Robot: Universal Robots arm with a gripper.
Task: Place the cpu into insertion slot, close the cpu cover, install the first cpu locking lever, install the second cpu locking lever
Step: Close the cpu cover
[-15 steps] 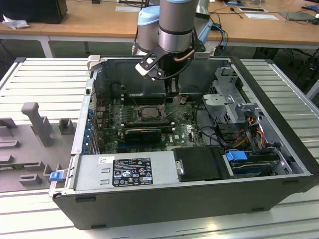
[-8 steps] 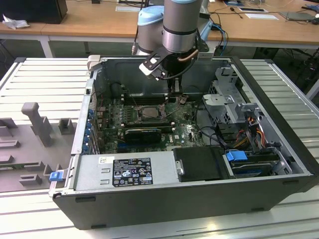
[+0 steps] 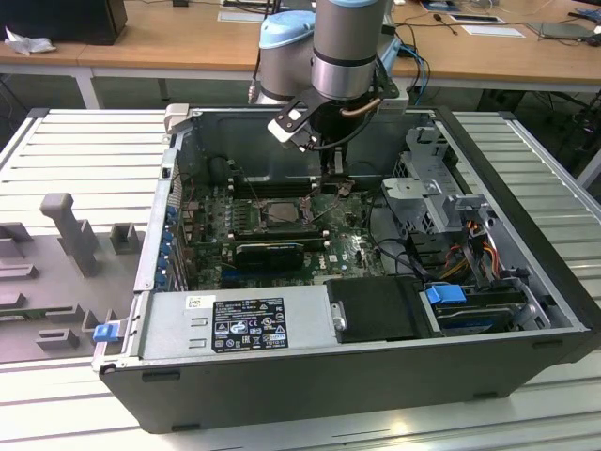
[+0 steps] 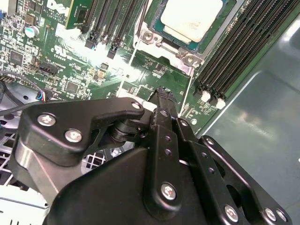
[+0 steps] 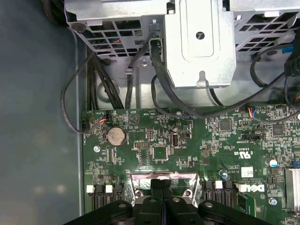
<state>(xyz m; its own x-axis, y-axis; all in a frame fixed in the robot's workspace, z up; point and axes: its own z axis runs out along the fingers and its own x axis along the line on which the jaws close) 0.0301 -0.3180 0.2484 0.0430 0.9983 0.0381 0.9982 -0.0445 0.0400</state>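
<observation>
The open computer case (image 3: 329, 376) lies on its side across the middle of the exterior view, on a slatted metal table (image 3: 84, 141). The arm (image 3: 343, 47) comes down from the upper middle of that frame into the case. The green circuit board (image 3: 347, 249) covers the case floor left of centre. A long black graphics card (image 3: 268, 252) lies on it.

The gripper (image 3: 336, 183) hangs over the board, just to the exterior view's right of the insertion slot (image 3: 282, 212). In both wrist views its black fingers (image 5: 154, 206) are pressed together with nothing between them. In the second wrist view the gripper's tips are right at the raised silver frame of the cpu cover.

The cpu (image 4: 190, 16) sits flat inside the slot, pale metal top up, untouched by the gripper.
</observation>
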